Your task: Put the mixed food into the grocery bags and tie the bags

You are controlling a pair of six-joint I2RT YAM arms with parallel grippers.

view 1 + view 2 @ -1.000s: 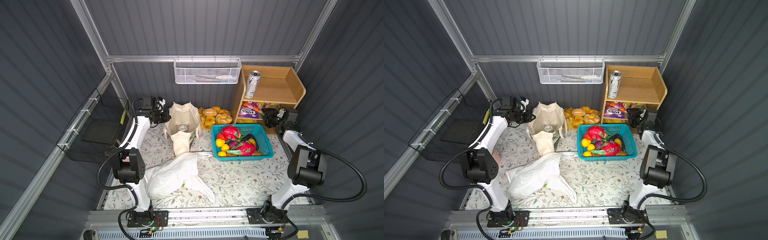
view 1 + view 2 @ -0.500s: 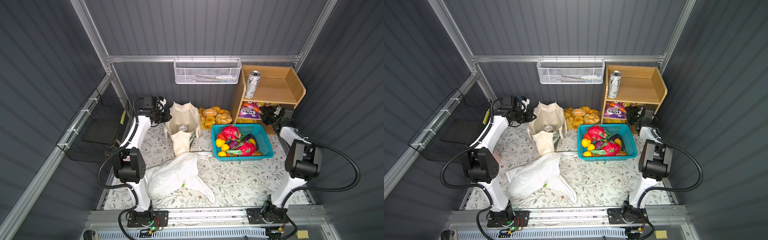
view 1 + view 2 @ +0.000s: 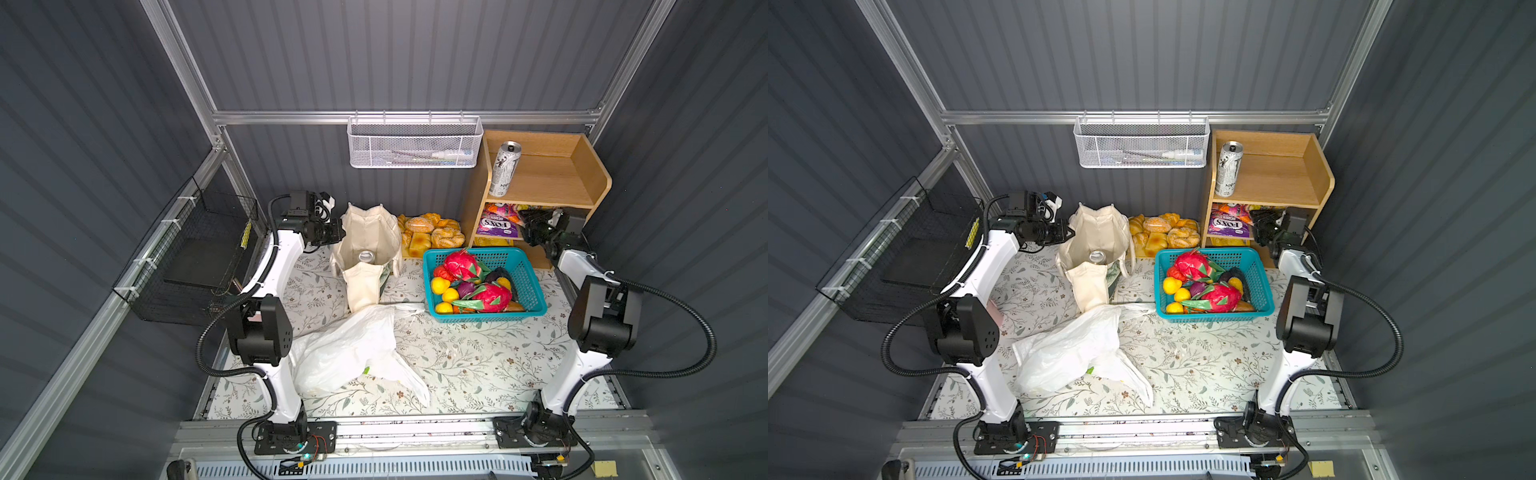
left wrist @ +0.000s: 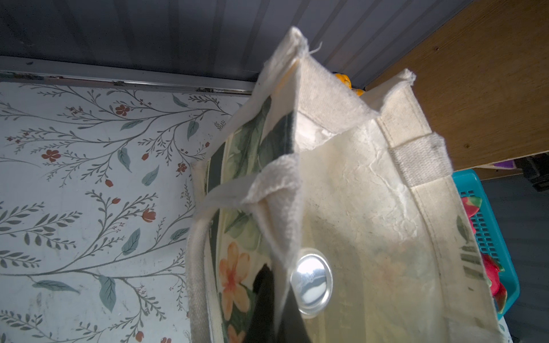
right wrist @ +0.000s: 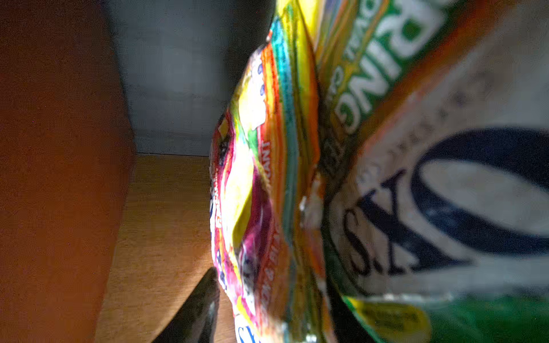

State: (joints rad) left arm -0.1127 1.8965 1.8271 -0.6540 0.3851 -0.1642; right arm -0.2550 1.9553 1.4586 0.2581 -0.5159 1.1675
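The cream canvas tote [image 3: 365,237] [image 3: 1096,232] stands open at the back, and a silver can [image 4: 311,282] rests upright inside it. My left gripper [image 4: 277,300] [image 3: 343,235] is shut on the tote's left rim [image 4: 285,213]. A second tall can [image 3: 505,168] stands on the upper shelf. My right gripper [image 5: 270,308] [image 3: 525,224] reaches into the lower shelf, open, its jaws either side of colourful sweets pouches [image 5: 252,193]. Beside them is the FOX'S pouch [image 5: 445,208] [image 3: 496,224]. The white plastic carrier [image 3: 353,353] [image 3: 1071,353] lies crumpled in front.
A blue basket [image 3: 490,318] of toy fruit sits right of the tote. Bread rolls [image 3: 432,232] lie against the back wall. The wooden shelf unit [image 3: 582,178] fills the back right corner. A white wire basket [image 3: 415,143] hangs on the wall, a black one [image 3: 199,257] at left.
My right gripper has pushed deeper into the lower shelf and its jaws have narrowed around the pouches. The left arm and the tote have not moved.
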